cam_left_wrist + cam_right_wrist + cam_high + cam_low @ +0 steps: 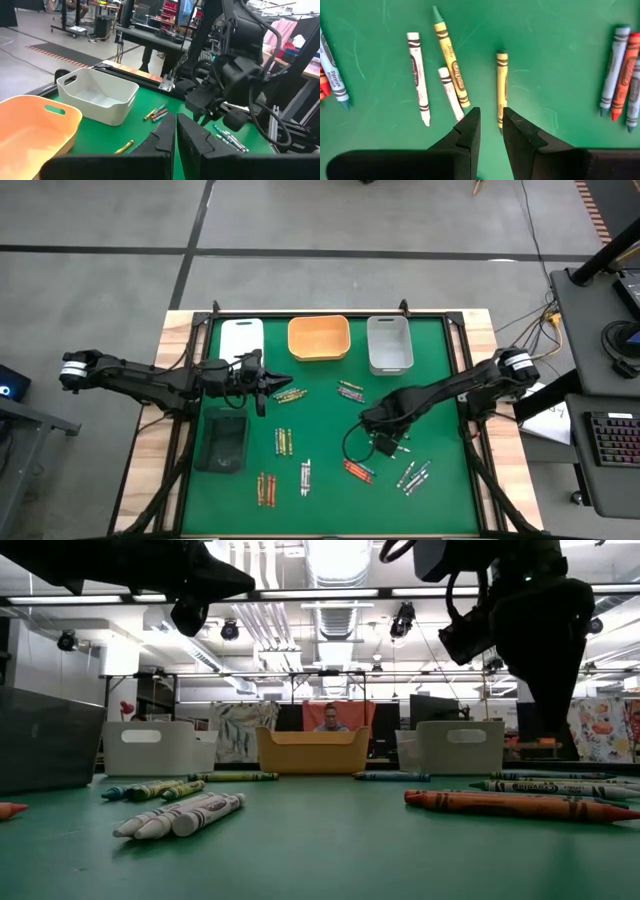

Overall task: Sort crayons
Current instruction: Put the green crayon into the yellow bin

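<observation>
My right gripper (491, 131) low over mat, fingers slightly apart, nothing between them; yellow crayon (502, 87) just ahead of tips, white crayon (451, 93) beside left fingertip. Judging step: lining up pick, not gripped yet. Next: straddle yellow one cleanly, avoid white neighbour, close, lift. Left gripper (176, 131) shut, empty, hovering near orange bin (319, 338). Other crayons scattered in clusters across green mat (320, 490).

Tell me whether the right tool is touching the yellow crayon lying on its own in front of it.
Cannot tell. In the right wrist view the right tool overlaps the lone yellow crayon's near end, but its height above the mat is unclear.
</observation>
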Controlling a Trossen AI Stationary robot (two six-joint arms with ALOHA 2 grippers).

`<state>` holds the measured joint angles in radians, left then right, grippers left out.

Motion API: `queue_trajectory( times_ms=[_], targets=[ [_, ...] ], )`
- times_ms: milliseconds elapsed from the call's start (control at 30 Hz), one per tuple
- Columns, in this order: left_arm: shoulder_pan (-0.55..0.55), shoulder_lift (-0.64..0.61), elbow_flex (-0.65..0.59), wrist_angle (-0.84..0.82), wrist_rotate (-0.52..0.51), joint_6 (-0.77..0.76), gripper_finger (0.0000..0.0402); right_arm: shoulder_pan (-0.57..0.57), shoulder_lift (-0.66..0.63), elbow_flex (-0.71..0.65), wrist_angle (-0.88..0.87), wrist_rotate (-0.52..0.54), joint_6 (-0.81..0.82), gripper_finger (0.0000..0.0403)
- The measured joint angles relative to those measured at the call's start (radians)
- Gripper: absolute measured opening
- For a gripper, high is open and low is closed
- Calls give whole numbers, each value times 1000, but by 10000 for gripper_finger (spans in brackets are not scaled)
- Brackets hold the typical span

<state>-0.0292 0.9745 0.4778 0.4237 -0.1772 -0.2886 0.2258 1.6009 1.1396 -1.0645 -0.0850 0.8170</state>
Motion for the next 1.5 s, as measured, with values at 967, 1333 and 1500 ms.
queue_trajectory(
  times_ms=[967, 1333, 1500],
  targets=[
    [0, 2, 0, 14, -26, 3, 0, 3, 37, -138, 234, 136, 1, 121],
    [0, 2, 0, 21, -26, -3, 0, 4, 32, -208, 320, 146, 0, 100],
    [0, 2, 0, 20, -25, -21, 0, 4, 33, -209, 326, 155, -16, 80]
  ],
)
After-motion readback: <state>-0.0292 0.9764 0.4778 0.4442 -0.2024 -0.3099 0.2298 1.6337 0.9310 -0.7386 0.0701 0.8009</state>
